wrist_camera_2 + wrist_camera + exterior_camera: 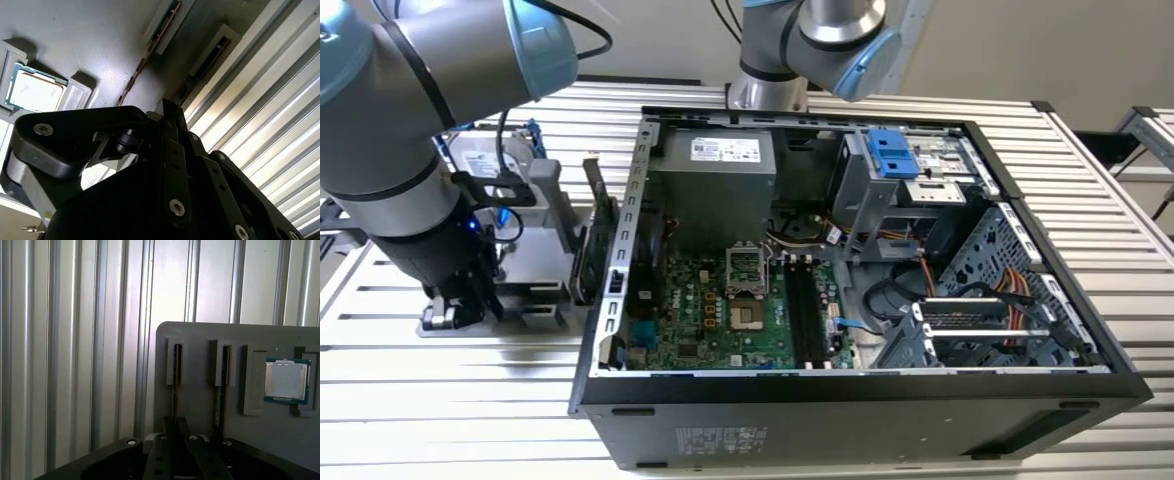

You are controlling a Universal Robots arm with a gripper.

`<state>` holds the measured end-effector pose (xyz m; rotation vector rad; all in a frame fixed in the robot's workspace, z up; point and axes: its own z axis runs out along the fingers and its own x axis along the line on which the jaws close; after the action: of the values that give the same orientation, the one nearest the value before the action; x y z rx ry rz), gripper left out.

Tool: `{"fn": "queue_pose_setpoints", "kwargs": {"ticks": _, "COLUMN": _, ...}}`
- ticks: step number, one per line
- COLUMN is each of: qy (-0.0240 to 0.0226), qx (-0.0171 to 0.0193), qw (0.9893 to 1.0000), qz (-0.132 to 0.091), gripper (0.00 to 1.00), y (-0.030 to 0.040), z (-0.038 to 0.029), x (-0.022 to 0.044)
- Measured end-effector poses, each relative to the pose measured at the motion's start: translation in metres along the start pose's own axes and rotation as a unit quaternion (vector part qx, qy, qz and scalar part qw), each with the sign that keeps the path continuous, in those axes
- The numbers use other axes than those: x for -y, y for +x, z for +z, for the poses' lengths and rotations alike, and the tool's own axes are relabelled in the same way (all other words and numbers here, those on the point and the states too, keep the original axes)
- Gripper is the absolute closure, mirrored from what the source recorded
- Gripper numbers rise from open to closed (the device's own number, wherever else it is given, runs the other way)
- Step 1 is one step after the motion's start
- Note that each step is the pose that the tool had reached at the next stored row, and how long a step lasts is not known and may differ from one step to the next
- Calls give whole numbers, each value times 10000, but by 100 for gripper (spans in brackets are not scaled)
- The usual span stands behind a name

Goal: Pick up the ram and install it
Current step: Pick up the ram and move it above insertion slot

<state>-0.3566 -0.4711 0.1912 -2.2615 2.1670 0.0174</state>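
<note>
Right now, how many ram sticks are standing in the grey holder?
2. One ram stick stands in the holder in line with the tool; the other stands beside it, nearer the processor. Others may be hidden behind the tool.

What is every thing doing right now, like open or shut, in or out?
computer case, open, side cover off.
ram, standing on edge in a slot of the holder, not lifted out yet.
other stick, standing in the next slot.
processor chip, lying flat in the holder's pocket.
tool, low over the ram.
</note>
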Motion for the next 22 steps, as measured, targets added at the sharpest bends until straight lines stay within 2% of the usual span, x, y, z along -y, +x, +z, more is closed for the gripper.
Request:
{"fn": "queue_pose_setpoints", "kwargs": {"ticks": 13, "qy": 2, "qx": 1, "qw": 10000, "qz": 0, "gripper": 100, "y": 0, "z": -1, "x": 1}}
{"fn": "queue_pose_setpoints", "kwargs": {"ticks": 22, "qy": 0, "qx": 0, "qw": 10000, "qz": 0, "gripper": 100, "y": -1, "z": -72, "x": 0}}
